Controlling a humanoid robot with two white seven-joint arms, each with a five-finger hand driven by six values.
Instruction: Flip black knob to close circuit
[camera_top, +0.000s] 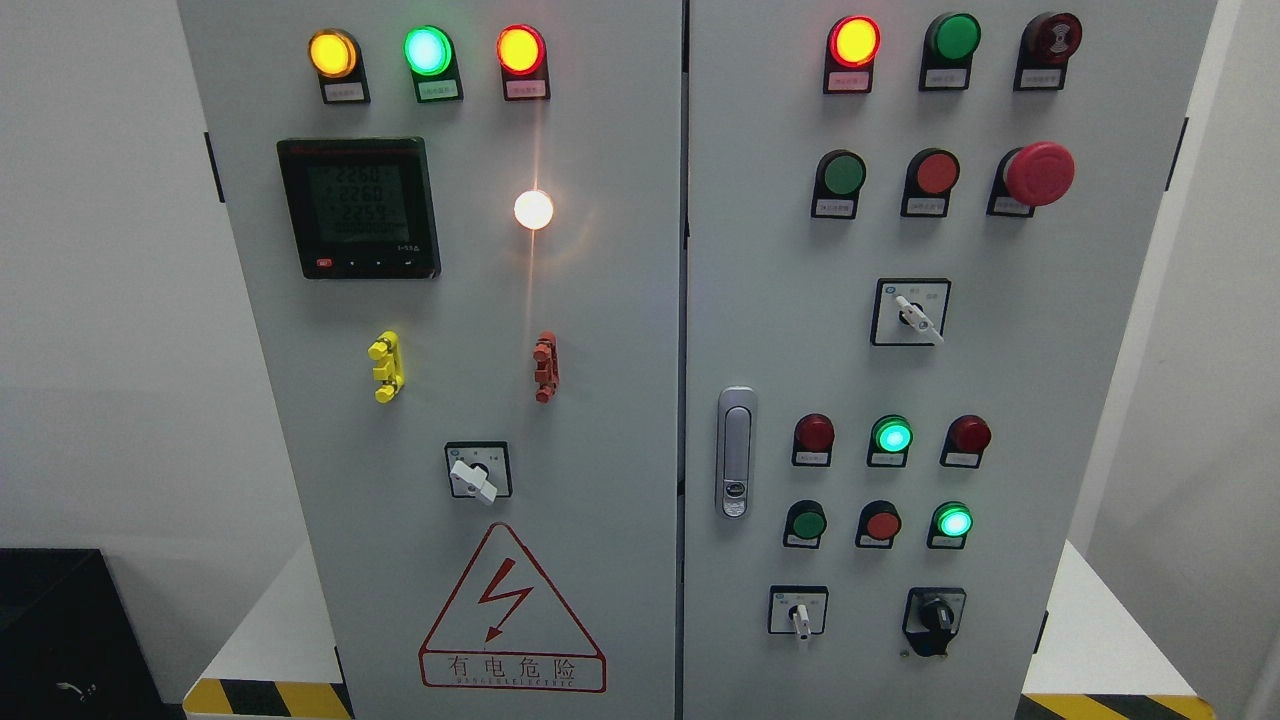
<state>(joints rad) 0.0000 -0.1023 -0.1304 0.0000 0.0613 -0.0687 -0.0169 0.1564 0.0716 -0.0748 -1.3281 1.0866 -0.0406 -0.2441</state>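
Note:
The black knob (935, 619) sits at the lower right of the grey electrical cabinet's right door (980, 360), on a black square plate. Its handle stands roughly upright, with a black lobe hanging below the plate. A white-handled selector switch (800, 615) is to its left. Neither of my hands nor arms shows in the head view.
Rows of red and green buttons and lit lamps (892, 437) fill the right door, with a red mushroom stop button (1038, 173) and a door latch (736, 452). The left door carries a meter (358, 207), a white selector (476, 474) and a warning triangle (510, 612). A black box (60, 630) stands lower left.

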